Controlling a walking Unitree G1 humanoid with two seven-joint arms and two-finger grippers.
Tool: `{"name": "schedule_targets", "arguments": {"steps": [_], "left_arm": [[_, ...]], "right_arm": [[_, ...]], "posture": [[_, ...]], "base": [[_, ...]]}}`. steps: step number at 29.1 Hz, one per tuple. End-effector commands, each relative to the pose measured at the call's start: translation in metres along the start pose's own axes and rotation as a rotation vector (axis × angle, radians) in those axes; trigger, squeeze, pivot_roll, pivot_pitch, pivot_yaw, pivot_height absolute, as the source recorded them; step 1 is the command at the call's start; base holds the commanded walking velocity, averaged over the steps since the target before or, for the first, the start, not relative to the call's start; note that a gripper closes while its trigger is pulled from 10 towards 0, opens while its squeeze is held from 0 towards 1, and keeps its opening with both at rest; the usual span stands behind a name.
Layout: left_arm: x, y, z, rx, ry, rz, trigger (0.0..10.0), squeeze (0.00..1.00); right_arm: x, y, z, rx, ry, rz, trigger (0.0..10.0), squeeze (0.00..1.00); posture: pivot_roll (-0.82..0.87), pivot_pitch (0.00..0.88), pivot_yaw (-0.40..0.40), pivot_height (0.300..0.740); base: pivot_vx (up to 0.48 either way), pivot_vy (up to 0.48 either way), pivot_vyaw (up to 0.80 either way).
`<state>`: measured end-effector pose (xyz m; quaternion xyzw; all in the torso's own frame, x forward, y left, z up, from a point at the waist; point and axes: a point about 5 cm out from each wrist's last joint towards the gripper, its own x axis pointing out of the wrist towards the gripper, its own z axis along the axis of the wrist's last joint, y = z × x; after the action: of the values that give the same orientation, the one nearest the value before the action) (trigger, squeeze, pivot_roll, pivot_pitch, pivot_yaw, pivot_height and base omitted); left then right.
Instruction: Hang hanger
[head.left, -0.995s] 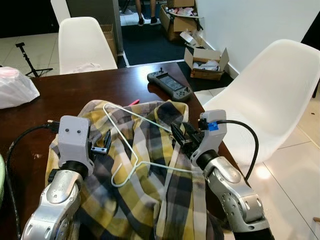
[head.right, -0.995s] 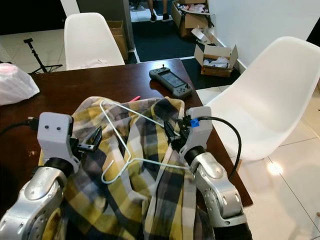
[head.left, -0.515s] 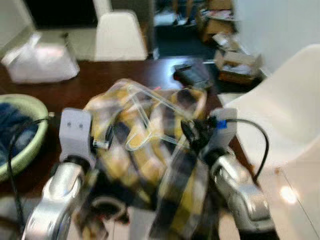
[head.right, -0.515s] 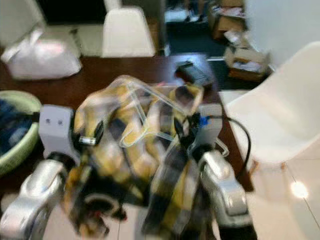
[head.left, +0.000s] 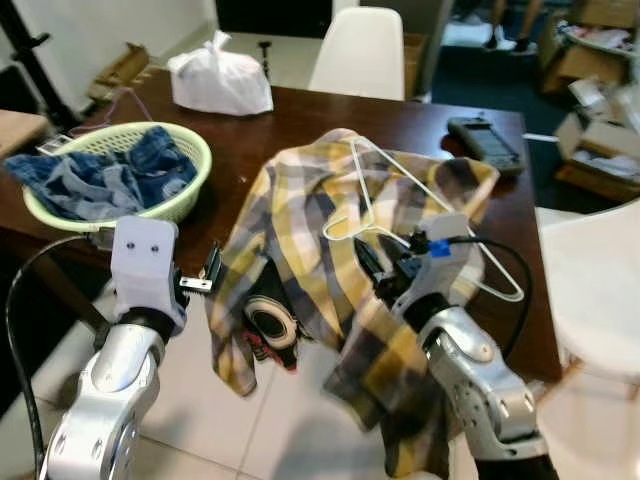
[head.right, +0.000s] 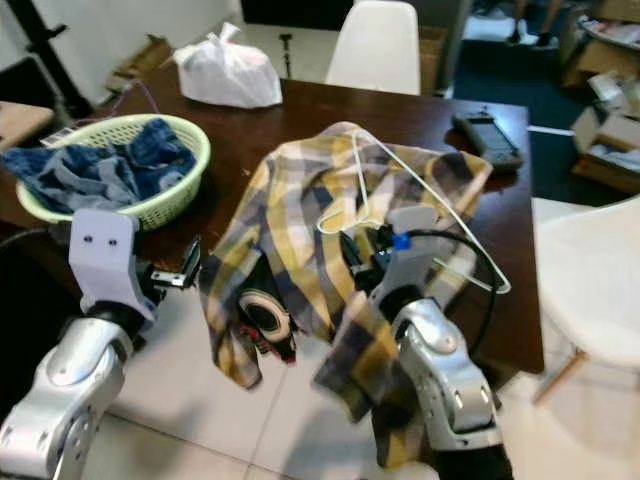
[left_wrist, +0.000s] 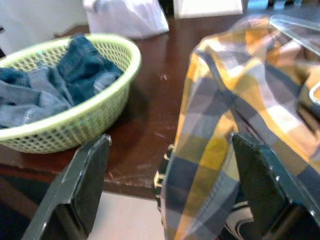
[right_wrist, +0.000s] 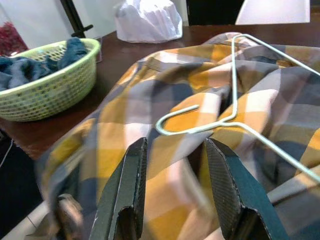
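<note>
Left eye view: the white wire hanger (head.left: 420, 215) is seen lying on top of the yellow plaid shirt (head.left: 300, 250), which is draped over the near edge of the dark wooden table (head.left: 300, 120) and hangs toward the floor. The hanger's long bar runs from about 11 o'clock near the collar down to 4 o'clock just inside the table's right edge, with its hook curled back at the middle of the shirt. The right gripper (head.left: 375, 275) is placed just at 6 o'clock from the hook, fingers spread and nothing grasped, though shirt fabric is bunched between and around them; in the right wrist view the hook (right_wrist: 197, 117) is seen directly ahead of the fingers (right_wrist: 127, 195). This arm is judged the nearer one for a pickup. The left gripper (head.left: 210, 280) is held at 9 o'clock of the shirt's hanging edge, fingers likewise apart and empty. Further out, a green basket of jeans (head.left: 120, 175) sits at 10 o'clock, a white plastic bag (head.left: 220, 80) and a white chair (head.left: 365, 50) at 12, a handheld controller (head.left: 485, 145) at 1. Loose cloth under the wire could be caught with it.
</note>
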<state>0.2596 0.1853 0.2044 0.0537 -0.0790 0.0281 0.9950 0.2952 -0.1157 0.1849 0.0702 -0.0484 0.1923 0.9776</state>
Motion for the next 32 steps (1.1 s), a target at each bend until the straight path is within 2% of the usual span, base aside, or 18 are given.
{"name": "schedule_targets", "arguments": {"steps": [1,4,12,19,32], "left_arm": [[0.001,0.007,0.001,-0.001,-0.008,0.013,10.0,0.0],[0.001,0.009,0.002,0.002,-0.02,0.019,10.0,0.0],[0.002,0.014,0.005,0.028,-0.037,0.031,10.0,0.0],[0.002,0.016,0.006,0.037,-0.042,0.033,10.0,0.0],[0.005,0.02,0.012,0.052,-0.065,0.035,10.0,0.0]], "right_arm": [[0.0,0.005,0.001,-0.005,-0.014,0.021,10.0,0.0],[0.0,0.005,0.002,-0.008,-0.017,0.024,10.0,0.0],[0.0,0.005,0.003,-0.037,-0.024,0.045,10.0,0.0],[0.0,0.009,0.004,-0.063,-0.026,0.079,10.0,0.0],[-0.001,0.012,0.004,-0.059,-0.035,0.1,10.0,0.0]], "posture": [[0.08,0.149,0.008,0.74],[0.08,0.149,0.009,0.74],[0.08,0.151,0.011,0.74],[0.08,0.151,0.011,0.74],[0.08,0.139,0.01,0.74]], "base": [[0.0,0.0,0.0],[0.112,0.0,0.0],[0.45,0.0,0.0],[0.48,0.0,0.8],[0.48,0.0,0.8]]}}
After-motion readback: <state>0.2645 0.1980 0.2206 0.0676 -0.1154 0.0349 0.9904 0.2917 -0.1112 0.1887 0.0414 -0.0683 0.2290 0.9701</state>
